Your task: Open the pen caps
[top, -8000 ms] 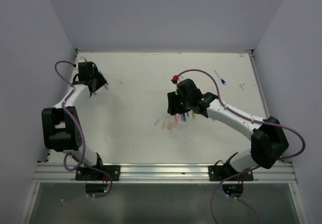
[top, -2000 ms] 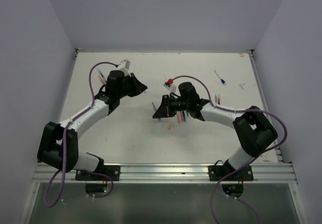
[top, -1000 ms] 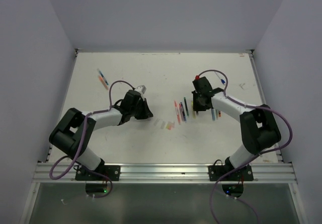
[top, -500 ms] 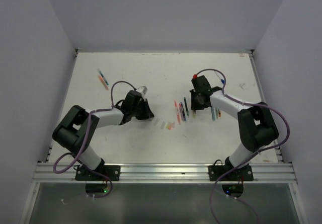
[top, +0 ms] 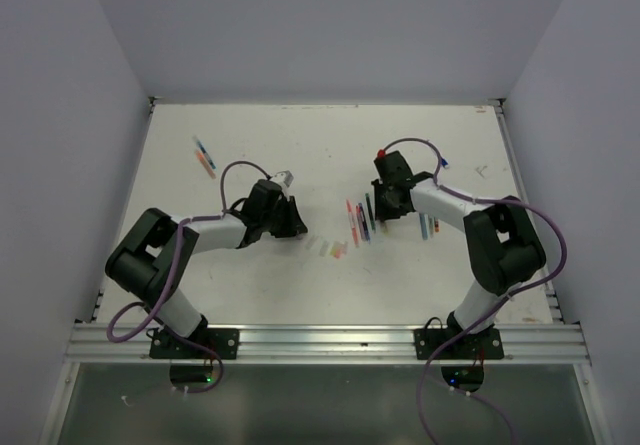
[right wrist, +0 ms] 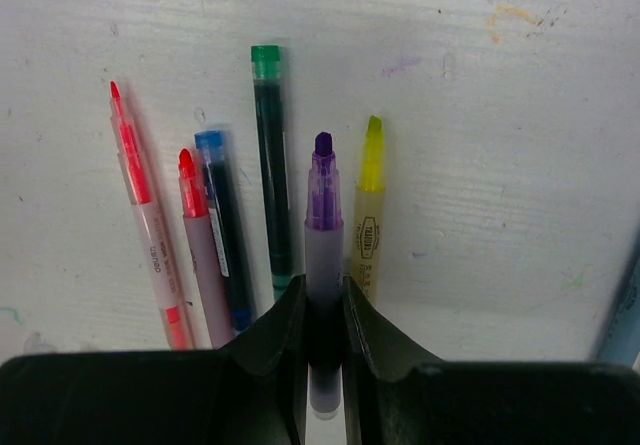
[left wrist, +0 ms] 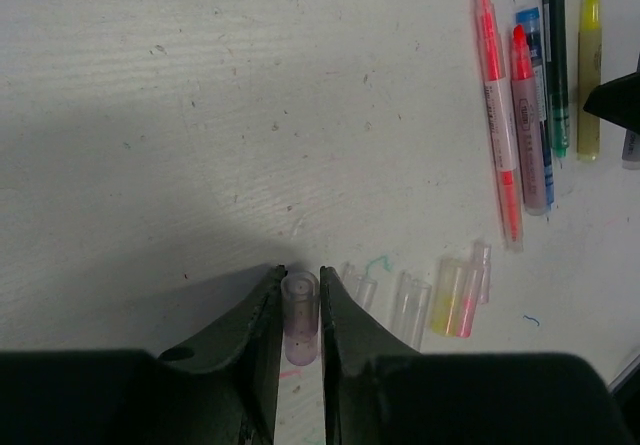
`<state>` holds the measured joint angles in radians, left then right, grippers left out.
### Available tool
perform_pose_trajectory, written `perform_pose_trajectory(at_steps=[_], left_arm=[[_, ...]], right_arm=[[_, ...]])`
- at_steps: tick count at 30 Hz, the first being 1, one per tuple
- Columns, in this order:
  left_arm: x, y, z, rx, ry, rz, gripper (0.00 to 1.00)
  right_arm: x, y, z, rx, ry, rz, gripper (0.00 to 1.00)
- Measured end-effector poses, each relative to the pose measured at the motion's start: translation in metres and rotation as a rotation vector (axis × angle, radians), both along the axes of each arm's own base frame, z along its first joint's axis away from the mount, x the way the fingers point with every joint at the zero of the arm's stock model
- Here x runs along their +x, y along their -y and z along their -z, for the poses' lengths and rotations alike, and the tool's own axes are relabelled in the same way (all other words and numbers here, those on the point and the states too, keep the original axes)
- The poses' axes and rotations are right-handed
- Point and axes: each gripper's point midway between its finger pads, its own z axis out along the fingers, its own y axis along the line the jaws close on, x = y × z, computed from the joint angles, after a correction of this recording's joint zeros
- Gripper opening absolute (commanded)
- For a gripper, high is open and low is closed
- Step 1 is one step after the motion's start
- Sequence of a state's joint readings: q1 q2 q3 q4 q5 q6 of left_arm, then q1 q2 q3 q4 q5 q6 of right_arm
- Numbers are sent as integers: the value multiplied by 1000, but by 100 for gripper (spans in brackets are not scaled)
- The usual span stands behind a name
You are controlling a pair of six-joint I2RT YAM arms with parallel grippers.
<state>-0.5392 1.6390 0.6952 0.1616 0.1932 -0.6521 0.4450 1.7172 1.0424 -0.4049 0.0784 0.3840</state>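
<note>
Right gripper (right wrist: 323, 300), shifted slightly toward 9 o'clock: clamped on purple pen (right wrist: 322, 205). Left gripper (left wrist: 300, 277): jaws narrowly flanking pale cap (left wrist: 300, 315); grip cannot be told.

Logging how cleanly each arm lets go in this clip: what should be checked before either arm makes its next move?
1. Purple pen has a bare tip, cap off: ok.
2. Right pincer shut on the purple pen: ok.
3. Room to lay it between the green pen and the yellow pen: cannot tell, the gap looks narrow.
4. Left pincer clear of the cap: cannot tell, it flanks the cap closely on both sides.
5. Cap close to the loose caps: ok.
</note>
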Motion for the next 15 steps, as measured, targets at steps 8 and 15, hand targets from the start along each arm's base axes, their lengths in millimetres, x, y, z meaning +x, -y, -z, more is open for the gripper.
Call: perform_pose_trajectory(at_steps=[8, 15], left_arm=[[1, -4, -1, 17, 5, -15, 34], [1, -10, -2, 44, 10, -30, 36]], right_arm=[[2, -2, 4, 0, -9, 3, 20], [0, -5, 7, 10, -22, -4, 24]])
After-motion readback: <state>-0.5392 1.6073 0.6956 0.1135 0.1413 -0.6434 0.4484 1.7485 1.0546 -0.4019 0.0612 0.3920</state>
